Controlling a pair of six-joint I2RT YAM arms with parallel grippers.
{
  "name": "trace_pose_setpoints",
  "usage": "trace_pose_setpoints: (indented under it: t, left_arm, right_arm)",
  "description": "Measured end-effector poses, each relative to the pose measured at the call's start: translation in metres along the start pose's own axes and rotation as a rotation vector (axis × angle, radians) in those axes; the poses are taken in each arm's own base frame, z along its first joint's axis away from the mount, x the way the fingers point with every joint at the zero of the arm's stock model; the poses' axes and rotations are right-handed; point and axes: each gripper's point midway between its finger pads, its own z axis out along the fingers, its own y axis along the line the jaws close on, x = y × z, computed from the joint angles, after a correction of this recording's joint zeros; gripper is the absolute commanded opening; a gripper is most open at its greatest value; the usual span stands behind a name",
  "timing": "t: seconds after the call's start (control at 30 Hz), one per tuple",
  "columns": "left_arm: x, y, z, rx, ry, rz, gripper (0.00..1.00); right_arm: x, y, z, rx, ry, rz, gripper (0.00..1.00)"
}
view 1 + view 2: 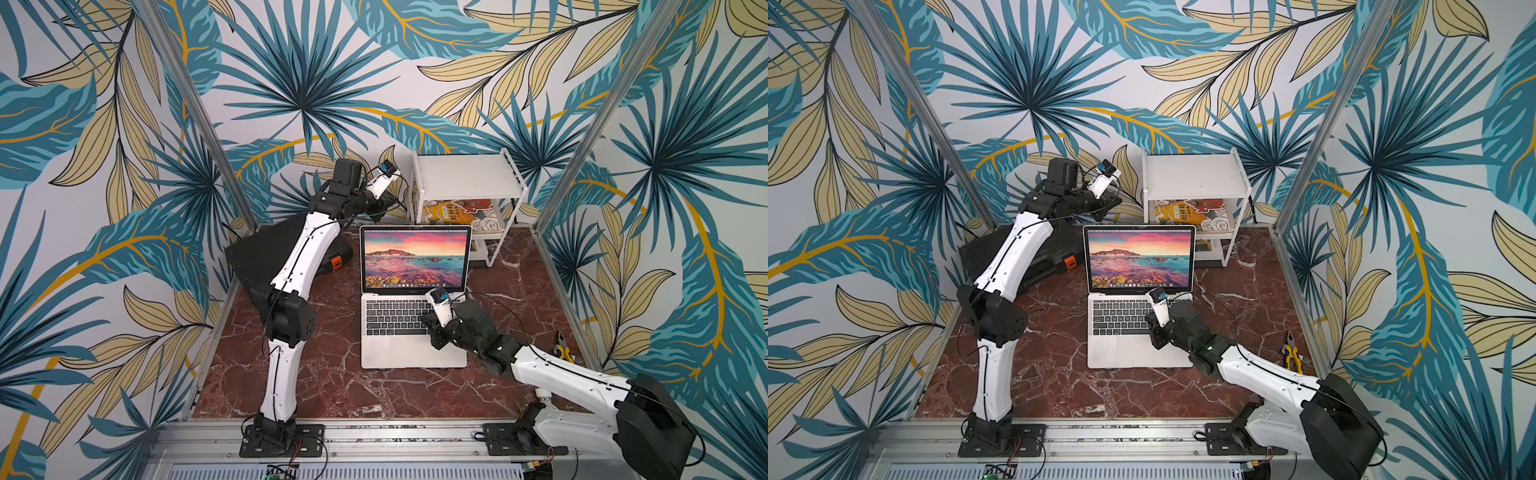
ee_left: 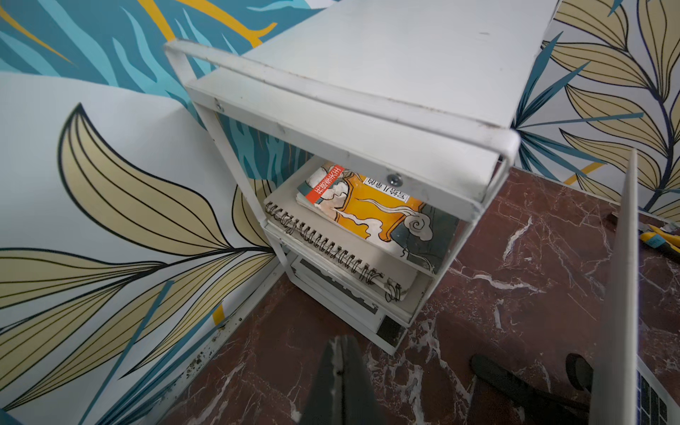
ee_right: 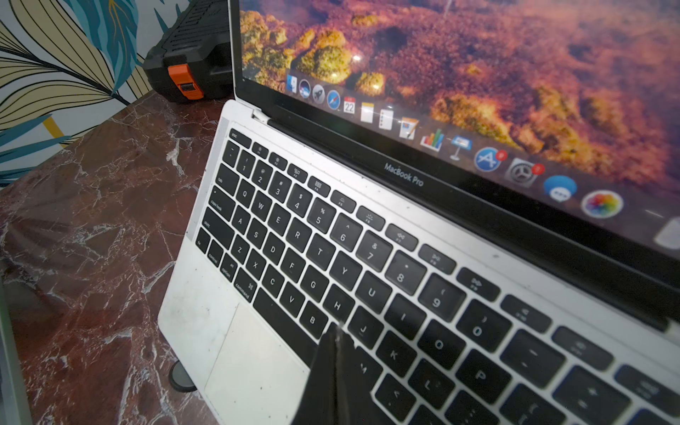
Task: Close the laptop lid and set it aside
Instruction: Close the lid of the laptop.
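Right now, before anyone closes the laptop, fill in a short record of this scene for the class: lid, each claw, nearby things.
laptop: centre of the marble tabletop, keyboard exposed
laptop lid: open, upright, showing a seascape
left claw: shut, empty, behind the lid, facing the shelf rack
right claw: shut, empty, tips over the keyboard
shelf rack: behind the laptop, holding a spiral notebook and an orange-covered book
black case: left of the lid, orange latch
pliers: yellow-handled, near the tabletop's right edge

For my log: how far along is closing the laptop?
Done: nothing; the laptop lid stands open. In hand: left gripper, shut, sits behind the lid; right gripper, shut, over the keyboard. Left: fold lid down, move laptop aside.
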Motion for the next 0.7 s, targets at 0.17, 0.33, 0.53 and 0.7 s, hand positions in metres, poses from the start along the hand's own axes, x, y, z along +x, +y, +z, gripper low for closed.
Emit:
trace_pose_setpoints:
  t: [0.17, 0.33, 0.53, 0.7]
  left_arm:
    - [0.010, 0.000, 0.007, 0.013, 0.024, -0.006, 0.04]
    - [0.011, -0.007, 0.007, 0.029, 0.037, 0.030, 0.03]
    - [0.016, -0.018, 0.008, 0.049, 0.069, 0.075, 0.02]
    - [0.023, -0.028, 0.010, 0.076, 0.101, 0.083, 0.02]
  right_arm:
    - [0.005, 0.000, 0.004, 0.008, 0.016, -0.006, 0.03]
    - [0.009, 0.001, 0.007, 0.010, 0.028, -0.010, 0.03]
    - [0.004, 0.001, 0.008, 0.013, 0.008, -0.015, 0.03]
    - [0.005, -0.001, 0.009, 0.028, 0.009, -0.020, 0.02]
